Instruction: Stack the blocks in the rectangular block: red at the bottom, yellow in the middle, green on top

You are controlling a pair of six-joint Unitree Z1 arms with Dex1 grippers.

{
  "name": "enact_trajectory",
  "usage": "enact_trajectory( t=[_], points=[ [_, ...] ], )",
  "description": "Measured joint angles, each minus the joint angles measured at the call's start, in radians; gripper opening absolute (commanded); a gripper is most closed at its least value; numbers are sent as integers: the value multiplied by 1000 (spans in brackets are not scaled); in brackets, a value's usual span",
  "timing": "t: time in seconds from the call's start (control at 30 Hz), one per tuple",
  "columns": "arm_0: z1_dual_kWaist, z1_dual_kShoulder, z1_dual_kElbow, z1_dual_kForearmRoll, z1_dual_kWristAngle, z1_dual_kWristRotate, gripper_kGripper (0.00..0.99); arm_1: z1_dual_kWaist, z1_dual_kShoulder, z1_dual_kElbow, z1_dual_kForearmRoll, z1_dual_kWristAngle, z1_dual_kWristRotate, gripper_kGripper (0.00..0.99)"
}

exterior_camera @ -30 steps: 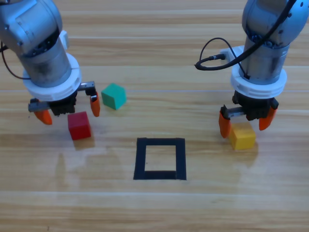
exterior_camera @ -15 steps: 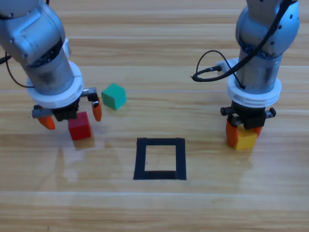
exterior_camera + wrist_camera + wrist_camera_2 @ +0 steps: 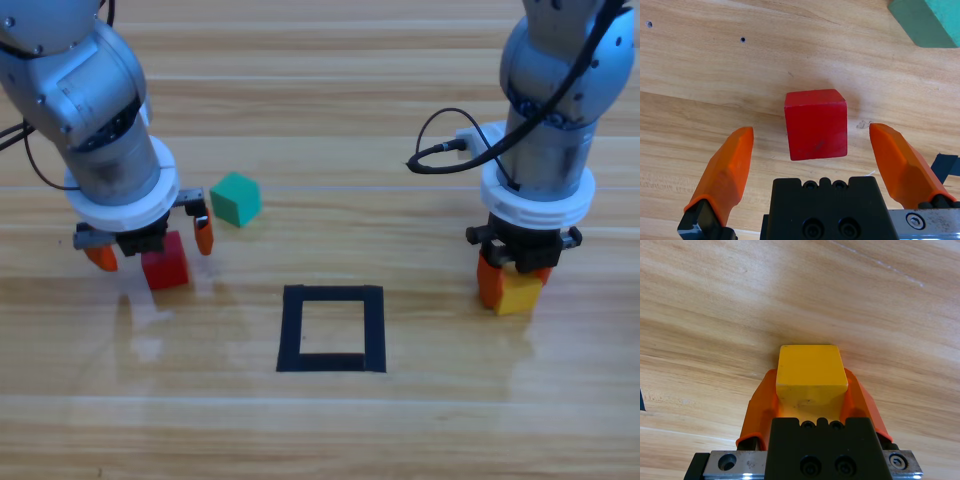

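1. Jaws of the left gripper (image 3: 150,246) spread wide around the red cube (image 3: 166,260), not gripping; the right gripper (image 3: 516,274) pinches the yellow cube (image 3: 518,293) near the table's right edge
2. Tape rectangle (image 3: 332,328) mid-table holds nothing; no stacking is done
3. Green cube (image 3: 236,198) waits beside red

Beneath me lies a glossy light-brown wooden table (image 3: 330,90) of long planks, reflecting soft overhead light.
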Motion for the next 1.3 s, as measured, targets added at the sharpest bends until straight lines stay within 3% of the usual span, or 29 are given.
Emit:
enact_trajectory(
  t=[0.33, 0.6, 0.63, 0.87, 1.1, 1.3],
  points=[
    [0, 40, 0, -7, 7, -1, 830, 0, -129, 48, -27, -9, -13, 0],
    [0, 43, 35, -58, 7, -6, 388, 0, -132, 58, -50, -9, -13, 0],
    [0, 43, 35, -58, 7, -5, 278, 0, -134, 62, -52, -9, -14, 0],
    [0, 33, 36, -58, 7, 74, 0, 0, -179, 93, -69, -9, -18, 0],
    [0, -172, 46, -37, -33, 216, 0, 0, -179, 94, -72, -9, -18, 0],
    [-61, -291, -71, 159, -35, 245, 0, 0, -179, 98, -77, -9, -18, 0]
  ],
)
